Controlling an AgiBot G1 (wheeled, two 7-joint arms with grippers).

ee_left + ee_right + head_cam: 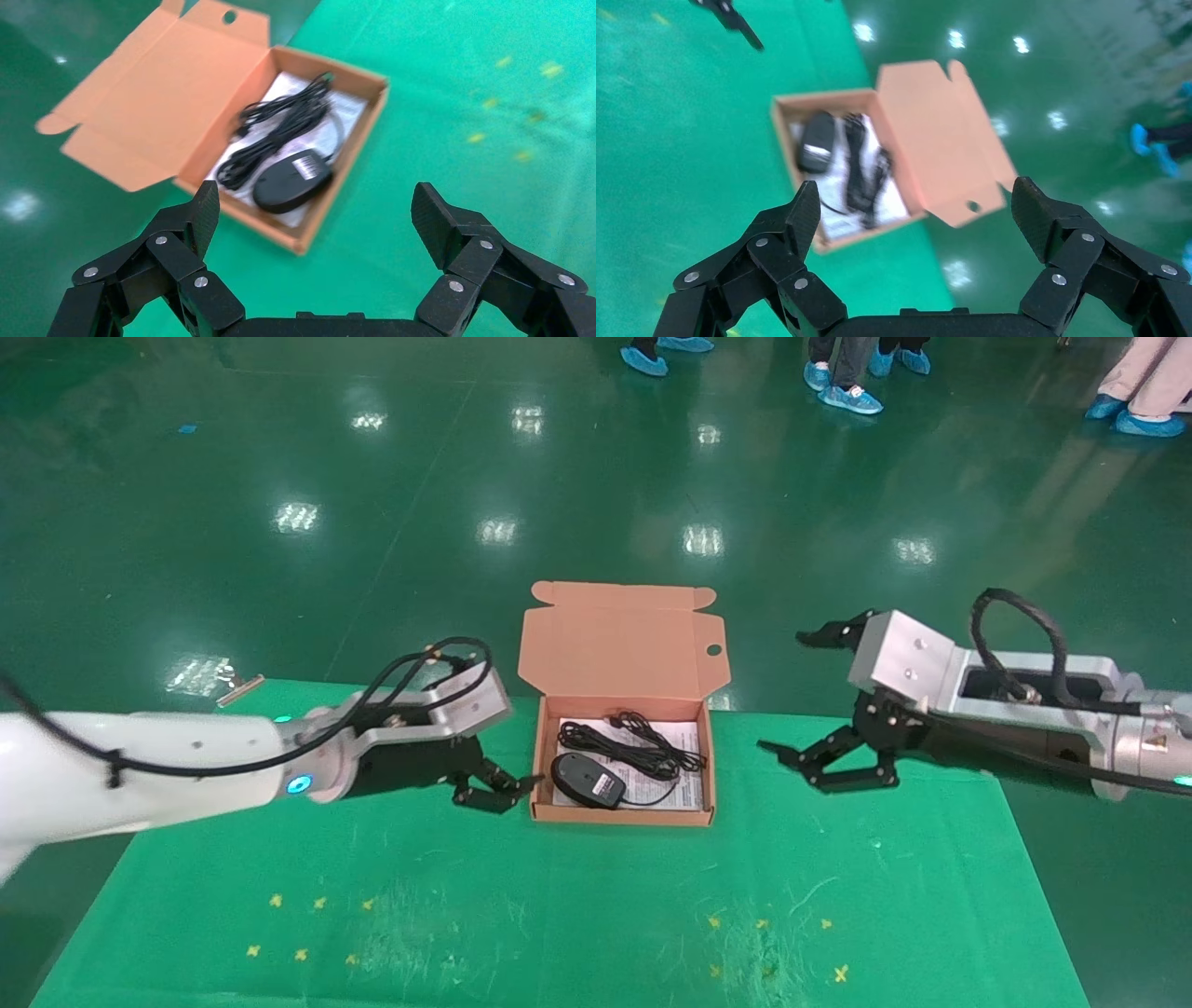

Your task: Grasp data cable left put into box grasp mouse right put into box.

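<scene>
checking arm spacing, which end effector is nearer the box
Left. The left end effector hangs open just off the box's left wall, almost touching. The right end effector is open and farther off, beyond the box's right wall.

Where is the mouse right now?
In the head view, the mouse lies inside the box, front-left part, just in front of the data cable.

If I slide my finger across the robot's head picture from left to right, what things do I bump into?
left gripper → box, holding the mouse and the data cable → right gripper
</scene>
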